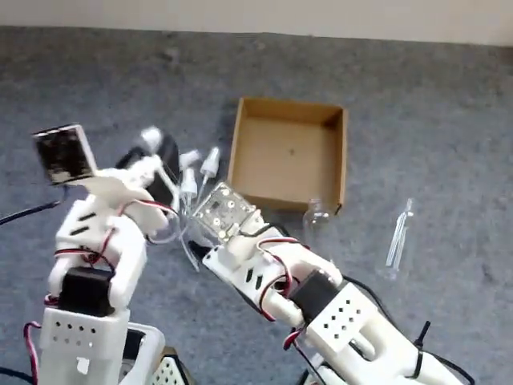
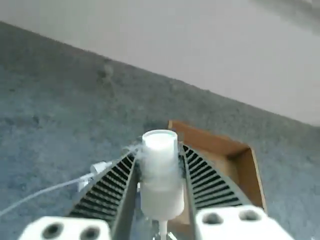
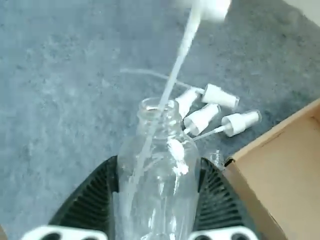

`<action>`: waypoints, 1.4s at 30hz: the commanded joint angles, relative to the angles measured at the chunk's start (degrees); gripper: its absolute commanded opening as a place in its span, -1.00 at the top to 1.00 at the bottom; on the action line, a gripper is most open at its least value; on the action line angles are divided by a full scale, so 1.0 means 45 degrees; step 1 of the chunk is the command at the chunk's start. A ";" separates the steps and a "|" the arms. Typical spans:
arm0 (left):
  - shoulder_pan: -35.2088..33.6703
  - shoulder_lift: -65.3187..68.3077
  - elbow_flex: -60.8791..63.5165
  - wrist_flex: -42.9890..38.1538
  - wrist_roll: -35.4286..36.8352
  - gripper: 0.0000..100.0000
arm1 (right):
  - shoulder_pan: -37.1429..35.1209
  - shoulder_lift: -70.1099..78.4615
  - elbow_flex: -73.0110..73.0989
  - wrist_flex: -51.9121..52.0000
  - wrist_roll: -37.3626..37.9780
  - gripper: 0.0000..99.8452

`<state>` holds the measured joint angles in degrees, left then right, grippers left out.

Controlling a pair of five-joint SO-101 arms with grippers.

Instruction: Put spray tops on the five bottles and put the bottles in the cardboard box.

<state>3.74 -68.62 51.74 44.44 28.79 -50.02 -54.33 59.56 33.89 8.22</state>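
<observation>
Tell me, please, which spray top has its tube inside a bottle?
The spray top in the left tool: its tube enters the bottle held by the right tool; the other four lie loose.

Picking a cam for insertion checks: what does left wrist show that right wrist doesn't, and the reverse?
Left wrist: the left claw shut on the spray top, grip seen head-on.
Right wrist: the right claw shut on the clear bottle, with the top's dip tube running down into its neck.
Both: the cardboard box, the held spray top, and loose spray tops on the carpet.
</observation>
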 commanded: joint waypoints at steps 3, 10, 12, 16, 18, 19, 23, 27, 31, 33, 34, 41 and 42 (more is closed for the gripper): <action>0.1729 -0.0127 0.0322 0.0664 -0.1016 0.99 | 0.1084 -0.0459 -0.0147 -0.1026 -0.0762 0.99; 0.2081 -0.0127 0.1416 0.0703 -0.1661 0.99 | 0.1065 -0.0459 -0.0127 -0.1026 -0.0762 0.99; 0.2081 -0.0127 0.1455 0.0723 -0.1661 0.98 | 0.1084 -0.0479 -0.0147 -0.1026 -0.0762 0.99; 0.2061 -0.0127 0.1592 0.0723 -0.1680 0.98 | 0.1104 -0.0479 -0.0147 -0.1026 -0.0762 0.99; 0.2022 -0.0166 0.1573 0.0742 -0.1680 0.98 | 0.1104 -0.0479 -0.0147 -0.1045 -0.0762 0.99; 0.1905 -0.0283 0.1573 0.0742 -0.1680 0.98 | 0.1104 -0.0459 -0.0147 -0.1045 -0.0762 0.99; 0.1709 -0.1280 0.1612 0.0957 -0.1661 0.98 | 0.1104 -0.0381 -0.0127 -0.1612 -0.0762 0.99; 0.1827 -0.2022 0.1924 0.1270 -0.1661 0.93 | 0.1104 -0.0381 -0.0068 -0.2159 -0.0762 0.99; 0.1827 -0.2159 0.2667 0.0781 -0.1680 0.74 | 0.1104 -0.0459 -0.0068 -0.2178 -0.0762 0.99; 0.1748 -0.2256 0.2686 0.0723 -0.1680 0.73 | 0.1104 -0.0459 -0.0068 -0.2178 -0.0762 0.99; 0.1729 -0.2276 0.2647 0.0723 -0.1719 0.73 | 0.1104 -0.0459 -0.0068 -0.2198 -0.0762 0.99; 0.1709 -0.2276 0.1924 0.0781 -0.2579 0.72 | 0.1944 -0.0400 -0.0107 -0.2198 -0.0762 0.99; 0.1670 -0.2276 0.1846 0.0860 -0.2579 0.72 | 0.2061 -0.0361 -0.0107 -0.2198 -0.0762 0.99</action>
<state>12.53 -78.37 62.90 48.48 17.98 -43.34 -54.24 60.62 25.98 5.41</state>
